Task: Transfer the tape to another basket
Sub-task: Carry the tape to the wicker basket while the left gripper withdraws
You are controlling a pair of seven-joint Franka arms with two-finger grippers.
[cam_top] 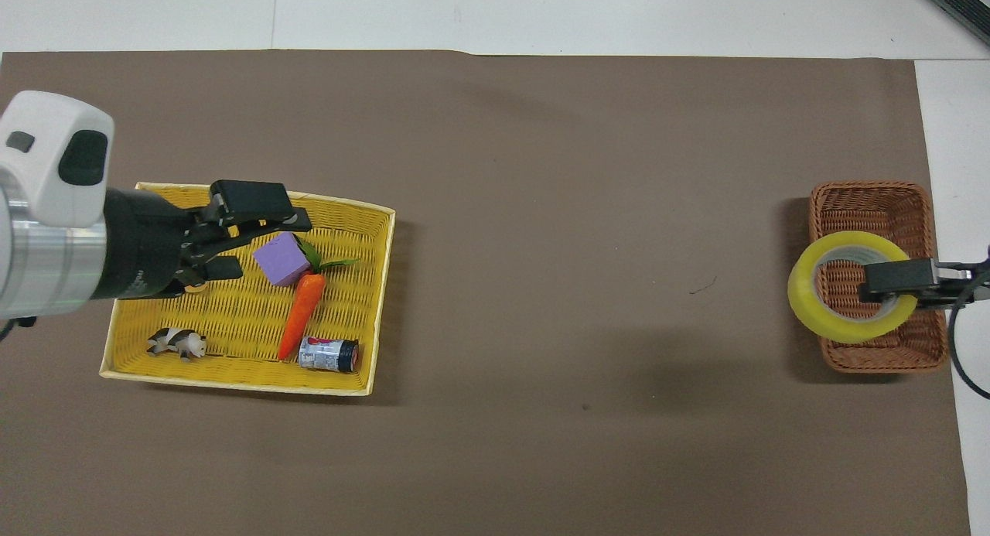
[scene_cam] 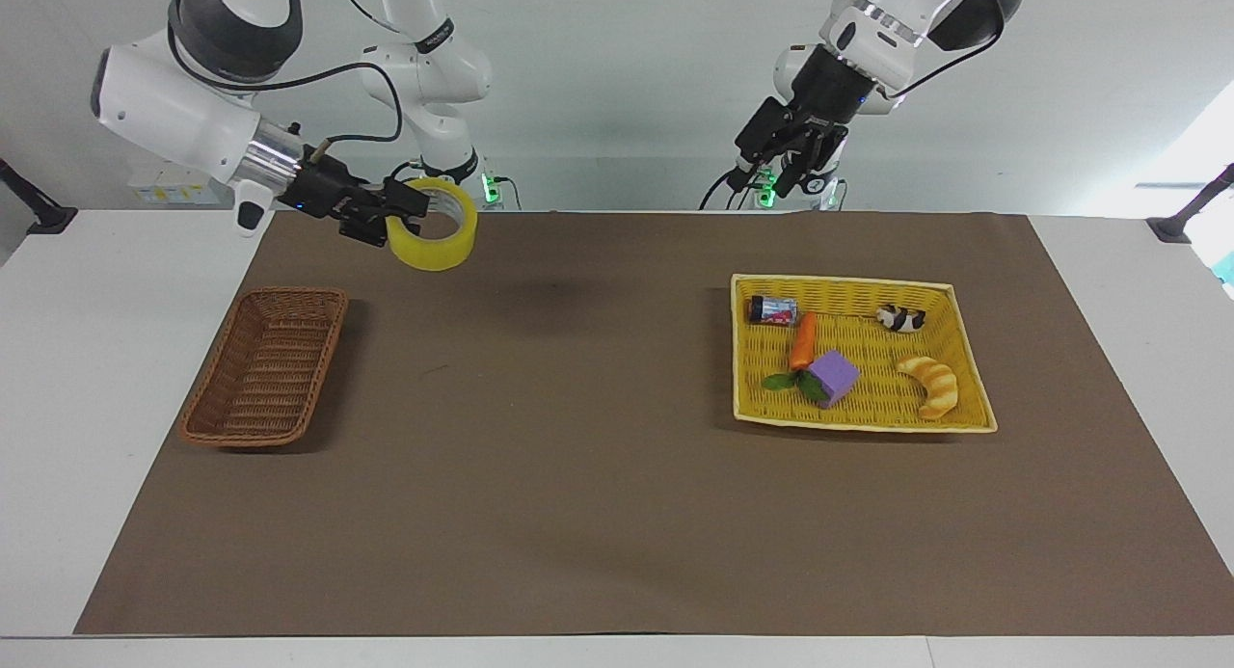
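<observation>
Tape (scene_cam: pixel 432 236) hangs high in the air, pinched through its hole by the right gripper (scene_cam: pixel 400 208), maybe over the brown basket (scene_cam: pixel 265 365). Dropped from here, it could bounce out. The left gripper (scene_cam: pixel 786 147) moves away, fingers spread, above the yellow basket (scene_cam: pixel 969 355).

The right end effector (scene_cam: pixel 397 217) is raised with fingers clamped on the tape (scene_cam: pixel 436 227), while the left end effector (scene_cam: pixel 786 146) hangs high, fingers spread.
</observation>
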